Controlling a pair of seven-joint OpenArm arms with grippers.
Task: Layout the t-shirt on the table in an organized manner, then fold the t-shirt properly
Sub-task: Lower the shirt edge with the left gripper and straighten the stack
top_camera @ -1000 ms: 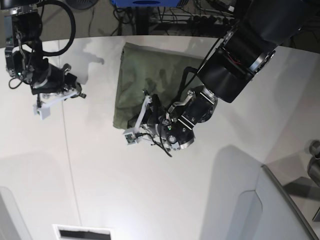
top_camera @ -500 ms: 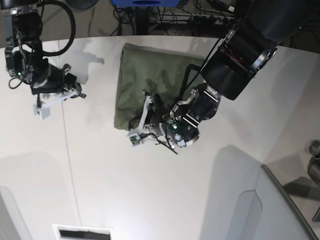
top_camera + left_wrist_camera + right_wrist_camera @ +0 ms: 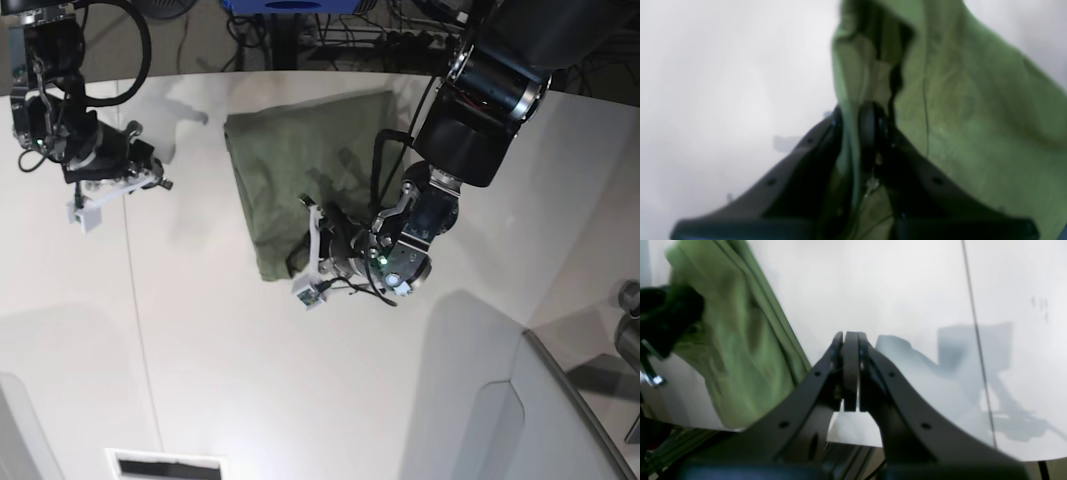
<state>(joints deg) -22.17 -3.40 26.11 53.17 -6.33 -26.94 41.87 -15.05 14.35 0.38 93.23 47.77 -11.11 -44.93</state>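
Beyond the far edge of the scene the floor (image 3: 200, 40) is dark — a tangle of black cables (image 3: 400, 35) runs across it, beside a blue housing (image 3: 290, 5) at the top. At near right stands a pale grey curved panel (image 3: 520, 420); at near left, a white rectangular slot (image 3: 165, 465). Lighting is bright and overhead — shadows fall soft.

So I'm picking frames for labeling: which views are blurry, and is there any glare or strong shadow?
Left wrist view: soft throughout, the t-shirt and left gripper pinching it both smeared. Right wrist view: shirt blurred, the shut right gripper sharper, arm shadows on the table. Base view: sharpest, with a bright glare patch low on the table and dark arm shadows.
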